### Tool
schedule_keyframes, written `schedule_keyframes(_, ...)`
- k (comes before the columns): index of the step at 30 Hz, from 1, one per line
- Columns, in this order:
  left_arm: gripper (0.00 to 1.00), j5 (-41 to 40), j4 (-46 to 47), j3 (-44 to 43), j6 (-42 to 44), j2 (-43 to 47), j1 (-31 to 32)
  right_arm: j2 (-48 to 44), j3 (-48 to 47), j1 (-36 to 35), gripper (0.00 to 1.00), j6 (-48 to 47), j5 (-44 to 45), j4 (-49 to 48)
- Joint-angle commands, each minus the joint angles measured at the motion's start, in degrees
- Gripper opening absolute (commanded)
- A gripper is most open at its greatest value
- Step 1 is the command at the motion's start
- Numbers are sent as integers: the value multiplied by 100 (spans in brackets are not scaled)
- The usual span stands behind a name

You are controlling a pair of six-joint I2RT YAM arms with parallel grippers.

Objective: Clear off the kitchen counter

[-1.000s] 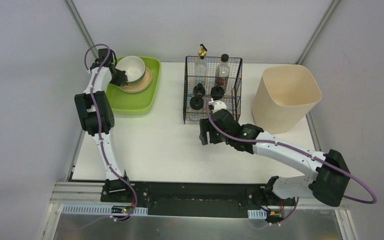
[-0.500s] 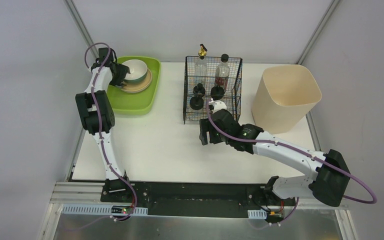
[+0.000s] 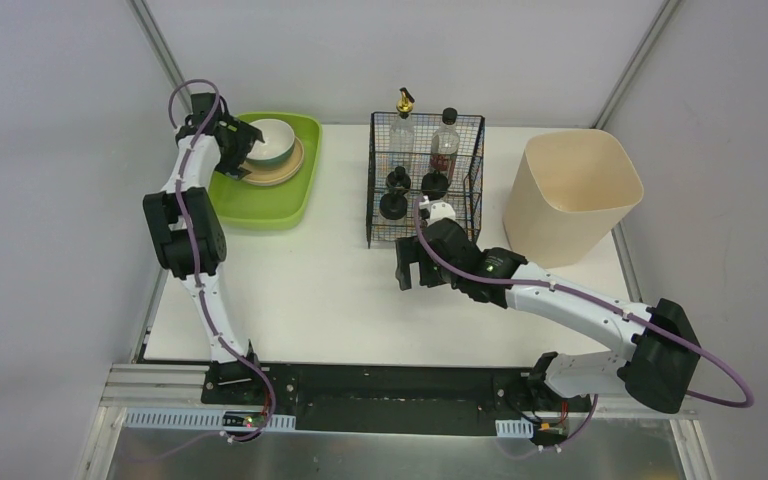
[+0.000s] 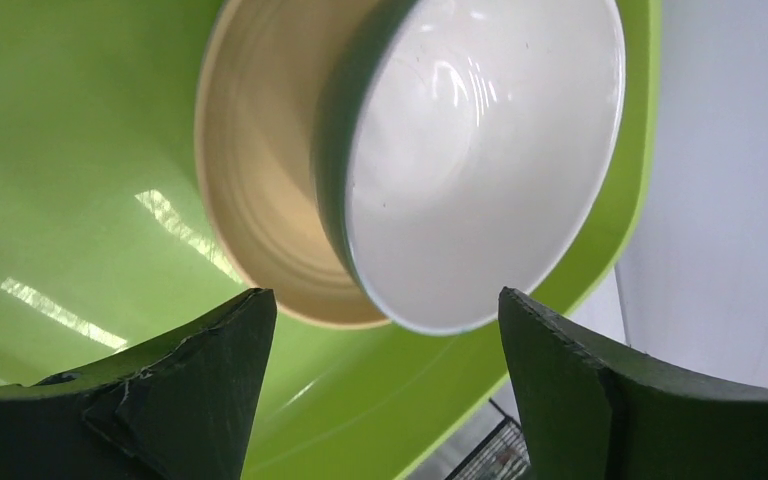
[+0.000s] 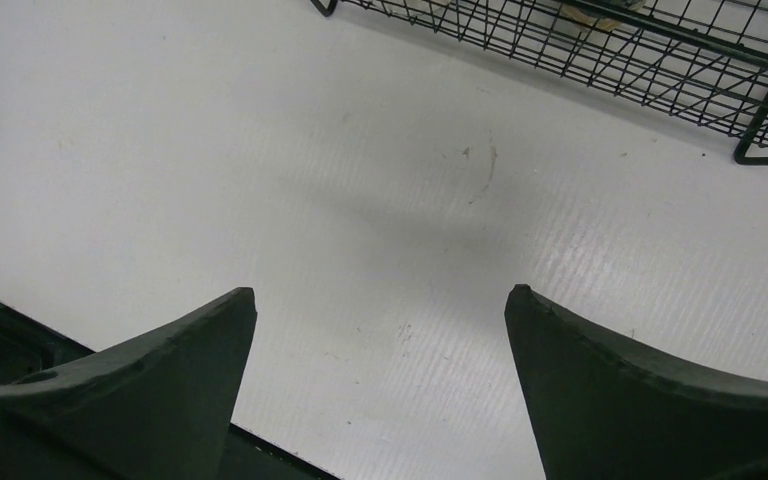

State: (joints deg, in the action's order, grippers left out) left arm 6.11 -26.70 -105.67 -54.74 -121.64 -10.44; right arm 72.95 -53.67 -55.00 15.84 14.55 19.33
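In the overhead view the left end effector (image 3: 232, 150) is hiding mostly behind its own wrist and cable at the green tray's (image 3: 278, 212) far left rim. The right end effector (image 3: 407, 266) is showing only as a dark block. Both wrist cameras are cutting their fingers off at the lower edge. The small black objects (image 3: 397, 181) inside the black wire basket (image 3: 371, 200) are too small to identify. The tray is holding a tan plate (image 3: 288, 170), and a white bowl (image 3: 272, 140) with a green outside is sitting on it. The basket is holding two upright bottles at its far side, one gold-topped (image 3: 402, 128) and one black-capped (image 3: 445, 140). A beige bin (image 3: 545, 235) is standing far right. The white tabletop (image 3: 310, 290) is carrying all three containers along its far side. The left end effector's fingers (image 4: 215, 345) are standing wide apart, clamping nothing, with the bowl just beyond them. The right one's fingers (image 5: 195, 340) are also spread wide over bare tabletop beside the basket's near edge.
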Motion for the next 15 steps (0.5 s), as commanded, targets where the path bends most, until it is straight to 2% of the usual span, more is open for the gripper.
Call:
schedule_keyframes(1,84,296,42,367,374,809,130,-126,-156,-31,99,105,235,17)
schedule_keyframes(2,85,309,41,465,443,934,169,-178,-127,-34,99,97,246,-23)
schedule_keyframes(3,93,307,42,517,543,1045,225,-229,-86,-36,99,87,249,-71)
schedule_keyframes(5,99,335,42,606,809,1222,374,-309,-49,-36,99,64,266,-116)
schedule_keyframes(15,99,317,50,1667,1492,2603,1210,-489,-58,-36,99,122,523,-39)
